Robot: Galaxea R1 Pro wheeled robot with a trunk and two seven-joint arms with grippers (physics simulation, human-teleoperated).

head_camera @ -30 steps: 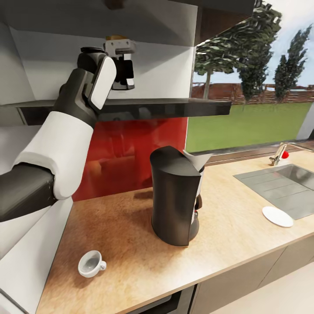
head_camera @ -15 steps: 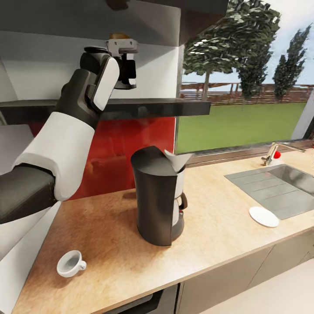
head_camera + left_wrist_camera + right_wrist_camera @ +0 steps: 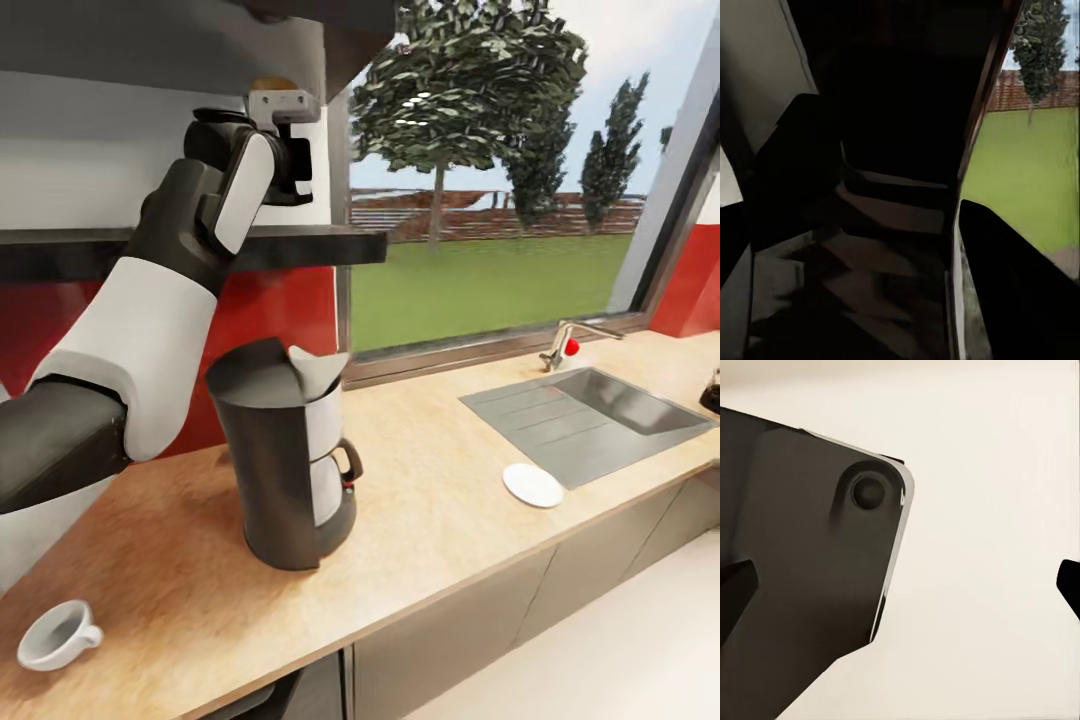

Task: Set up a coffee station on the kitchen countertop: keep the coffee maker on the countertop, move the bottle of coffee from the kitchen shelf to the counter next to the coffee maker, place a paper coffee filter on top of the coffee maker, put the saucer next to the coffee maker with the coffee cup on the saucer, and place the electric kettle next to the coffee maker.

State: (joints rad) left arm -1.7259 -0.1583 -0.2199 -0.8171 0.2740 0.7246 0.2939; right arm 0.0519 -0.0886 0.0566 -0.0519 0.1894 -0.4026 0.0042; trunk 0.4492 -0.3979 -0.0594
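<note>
My left arm is raised to the dark kitchen shelf (image 3: 320,240). Its gripper (image 3: 295,165) holds a dark bottle of coffee whose tan lid (image 3: 268,84) peeks above the wrist. In the left wrist view the two dark fingers (image 3: 1020,292) stand wide around a dark shape. The black coffee maker (image 3: 285,470) stands on the wooden countertop (image 3: 440,520) with a white paper filter (image 3: 318,368) on top. A white coffee cup (image 3: 55,635) sits at the counter's front left. The white saucer (image 3: 533,485) lies beside the sink. My right gripper (image 3: 900,585) is open over pale floor.
A steel sink (image 3: 590,405) with a faucet (image 3: 565,345) is set in the counter at the right. A small dark object (image 3: 712,392) is cut off at the right edge. A large window (image 3: 480,200) runs behind the counter, with a red backsplash (image 3: 270,310) behind the coffee maker.
The whole view has swung to the right, so the camera moved. Coffee maker, cup, saucer and shelf slid left in the picture. My left arm and the tan lid kept their place in view.
</note>
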